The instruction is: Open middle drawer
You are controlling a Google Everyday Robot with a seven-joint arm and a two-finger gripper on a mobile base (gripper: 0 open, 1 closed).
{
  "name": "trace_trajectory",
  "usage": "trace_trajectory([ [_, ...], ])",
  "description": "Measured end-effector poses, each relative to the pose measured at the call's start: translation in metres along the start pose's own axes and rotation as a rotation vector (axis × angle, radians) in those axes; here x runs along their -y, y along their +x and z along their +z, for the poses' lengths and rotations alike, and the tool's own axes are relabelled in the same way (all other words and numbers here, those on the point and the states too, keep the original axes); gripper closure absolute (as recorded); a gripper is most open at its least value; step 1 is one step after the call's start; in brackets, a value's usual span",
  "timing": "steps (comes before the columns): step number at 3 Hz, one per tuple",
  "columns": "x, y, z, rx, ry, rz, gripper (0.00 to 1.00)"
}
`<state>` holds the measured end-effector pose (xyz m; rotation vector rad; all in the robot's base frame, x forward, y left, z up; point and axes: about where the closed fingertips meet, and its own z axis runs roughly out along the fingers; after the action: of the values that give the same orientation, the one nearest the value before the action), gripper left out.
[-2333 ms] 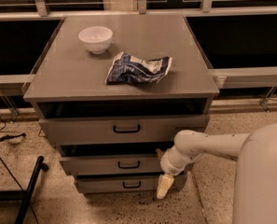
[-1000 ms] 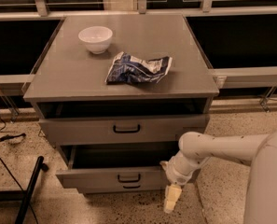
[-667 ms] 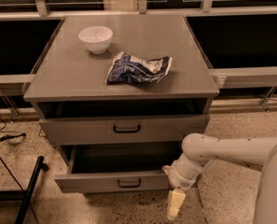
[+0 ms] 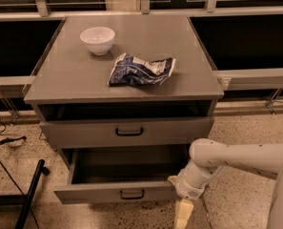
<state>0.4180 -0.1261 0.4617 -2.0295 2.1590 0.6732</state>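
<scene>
Middle drawer (image 4: 98,193) sits pulled out below top drawer (image 4: 84,132). Tool (image 4: 183,214) hangs just beside its right front corner; it is open. Drawer rigid, probably light (looks empty) and easy-sliding. Best hold: black handle (image 4: 132,193), centre front.

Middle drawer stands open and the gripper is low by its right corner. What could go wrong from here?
1. The gripper hangs just below the middle drawer's right front corner, the wrist close by it; lifting or swinging the arm could knock the drawer askew or partly shut.
2. The drawer is already far out; any further pull might overrun its runners.
</scene>
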Motion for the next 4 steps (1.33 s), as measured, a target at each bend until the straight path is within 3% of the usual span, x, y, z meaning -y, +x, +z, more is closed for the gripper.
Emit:
trace_trajectory([
  [1, -0.001, 0.000, 0.000, 0.000, -0.003, 0.000, 0.00],
  [3, 0.023, -0.026, -0.020, -0.006, 0.088, -0.073, 0.00],
  [4, 0.046, -0.029, -0.017, 0.012, 0.144, -0.103, 0.00],
])
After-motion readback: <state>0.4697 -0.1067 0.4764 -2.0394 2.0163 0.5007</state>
